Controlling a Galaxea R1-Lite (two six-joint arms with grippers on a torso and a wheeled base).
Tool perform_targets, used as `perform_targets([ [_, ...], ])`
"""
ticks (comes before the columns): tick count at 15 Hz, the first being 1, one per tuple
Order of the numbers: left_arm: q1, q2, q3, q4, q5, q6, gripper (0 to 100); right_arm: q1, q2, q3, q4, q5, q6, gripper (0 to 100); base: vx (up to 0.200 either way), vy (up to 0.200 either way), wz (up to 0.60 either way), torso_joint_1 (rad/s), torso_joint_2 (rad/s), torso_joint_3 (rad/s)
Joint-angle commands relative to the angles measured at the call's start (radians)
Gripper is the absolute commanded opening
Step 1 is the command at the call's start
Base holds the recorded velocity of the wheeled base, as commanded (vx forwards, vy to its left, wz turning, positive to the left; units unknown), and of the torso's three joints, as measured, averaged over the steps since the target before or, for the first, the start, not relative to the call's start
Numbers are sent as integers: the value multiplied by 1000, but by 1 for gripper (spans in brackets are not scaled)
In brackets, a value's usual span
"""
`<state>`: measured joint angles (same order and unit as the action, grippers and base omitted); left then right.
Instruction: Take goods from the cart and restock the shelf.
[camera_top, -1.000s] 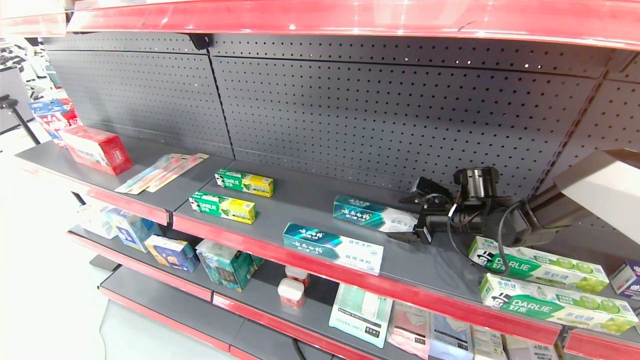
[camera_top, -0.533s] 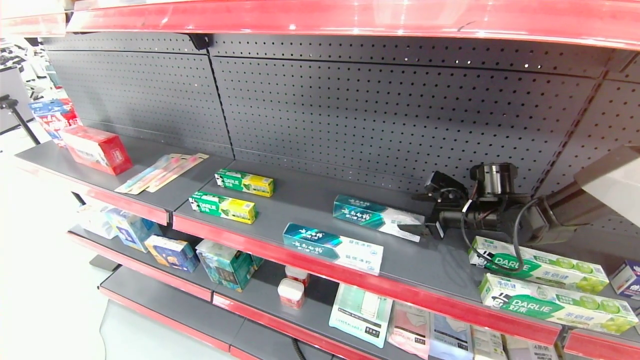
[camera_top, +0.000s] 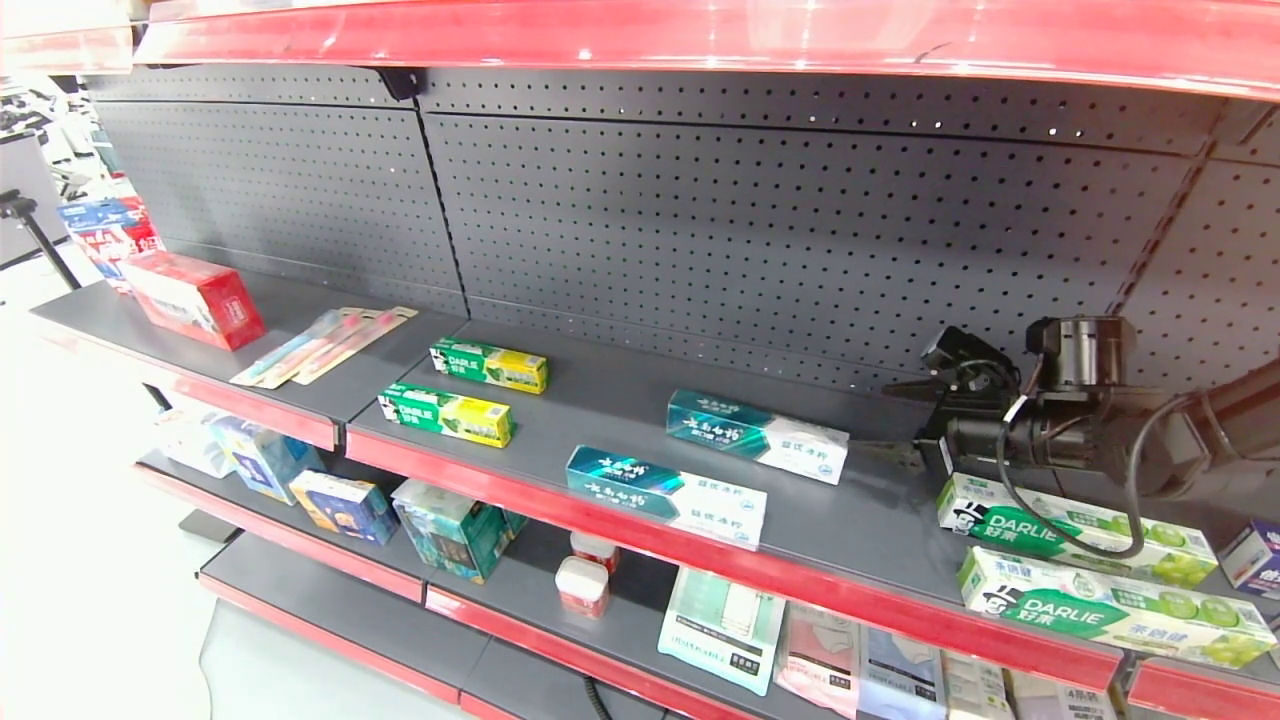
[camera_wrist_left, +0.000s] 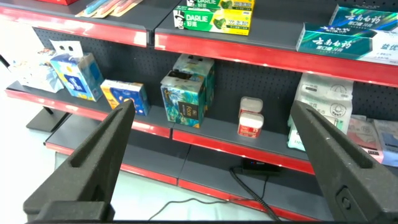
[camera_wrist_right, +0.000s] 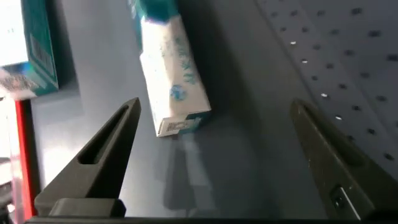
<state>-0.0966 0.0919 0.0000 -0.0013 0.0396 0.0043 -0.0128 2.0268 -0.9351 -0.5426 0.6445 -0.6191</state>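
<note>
- The grey steel shelf (camera_top: 620, 400) has a pegboard back (camera_top: 700, 220) and a red front lip (camera_top: 700, 552).
- The rear teal toothpaste box (camera_top: 757, 436) lies flat on it. My right gripper (camera_top: 915, 430) sits just off its white end, jaws wide and empty.
- I judge the box to be light, stiff card and a bit slick, so I'd pinch gently across the narrow sides.
- There is open deck behind; the front teal box (camera_top: 665, 495) and green boxes (camera_top: 1110, 608) crowd the near side.
- My left gripper (camera_wrist_left: 212, 107), also wide and empty, faces the lower shelves (camera_wrist_left: 205, 132).
</note>
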Motion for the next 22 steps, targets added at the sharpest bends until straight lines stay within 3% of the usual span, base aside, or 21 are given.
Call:
perform_targets([
  [1, 0, 2, 0, 0, -1, 0, 100, -4, -28, 4, 0, -23, 10, 100, 0, 0, 0, 0, 0, 0],
  [7, 0, 2, 0, 0, 0, 0, 100, 2, -3, 18, 0, -241, 39, 100, 0, 0, 0, 0, 0, 0],
  [22, 0, 2, 0, 0, -1, 0, 100, 2, 84, -60, -4, -269, 38, 100, 0, 0, 0, 0, 0, 0],
])
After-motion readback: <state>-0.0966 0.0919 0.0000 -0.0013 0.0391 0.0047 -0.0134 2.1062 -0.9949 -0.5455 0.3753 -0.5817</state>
